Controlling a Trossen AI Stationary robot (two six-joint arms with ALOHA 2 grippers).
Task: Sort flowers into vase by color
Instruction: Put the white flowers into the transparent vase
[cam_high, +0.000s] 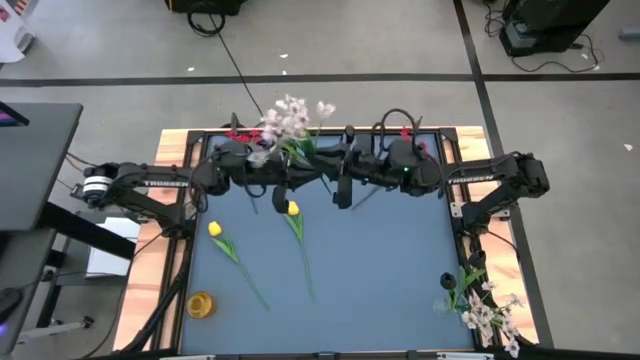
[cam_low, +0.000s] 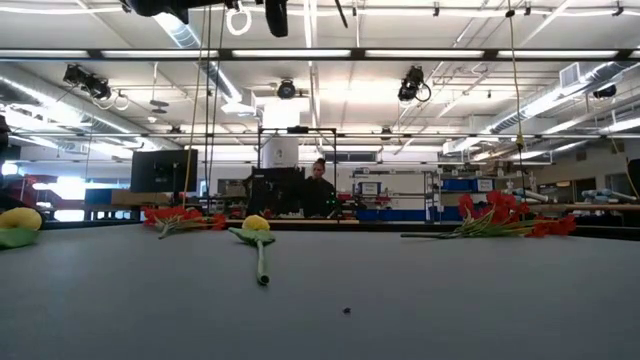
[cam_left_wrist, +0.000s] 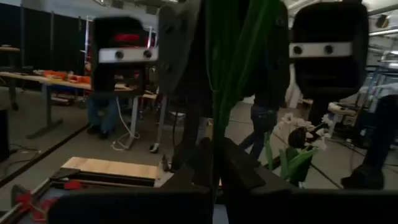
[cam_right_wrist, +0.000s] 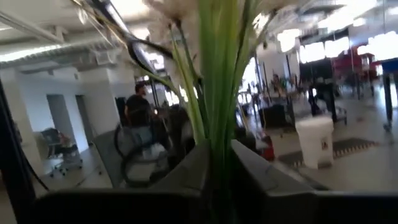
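By the bench's (cam_high: 400, 300) far edge the left gripper (cam_high: 283, 193) and the right gripper (cam_high: 343, 190) meet, the left closed and the right slightly open around the green stalks of one white flower spray (cam_high: 292, 122). Two yellow tulips (cam_high: 225, 243) lie mid-bench, red flowers (cam_low: 505, 218) along the far edge.

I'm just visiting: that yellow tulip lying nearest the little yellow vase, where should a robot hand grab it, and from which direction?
Probably mid-stalk, from straight above. The yellow tulip lies flat on the blue mat, its thin stalk running diagonally from the bud toward the front right. Fingers turned across that diagonal could close around the stalk; the bud is rounder and softer, and a side approach would likely push it along.
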